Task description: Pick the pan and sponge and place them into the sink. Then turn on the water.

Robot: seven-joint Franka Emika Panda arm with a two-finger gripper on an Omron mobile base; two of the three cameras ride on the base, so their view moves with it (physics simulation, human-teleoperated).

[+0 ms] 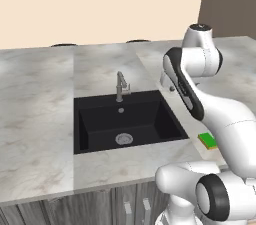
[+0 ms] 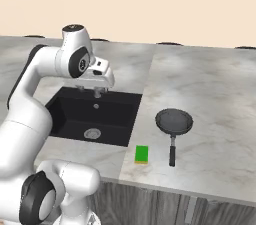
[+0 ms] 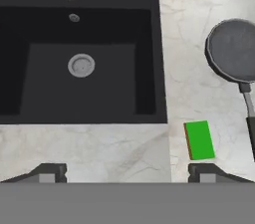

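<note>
We see our claw point(image 3: 127, 170) spread open above the counter point(image 3: 99, 148); pan point(image 3: 233, 51) and sponge point(image 3: 200, 140) lie beside the sink point(image 3: 79, 54).

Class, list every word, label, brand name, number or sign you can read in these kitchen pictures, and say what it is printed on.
None: no readable text appears in any view.
The sponge, the pan, the sink, the faucet and the marble counter carry no lettering or marks.

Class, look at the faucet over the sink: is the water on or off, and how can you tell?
Off. No blue stream falls from the faucet, and the black sink holds nothing but its bare silver drain.
</note>
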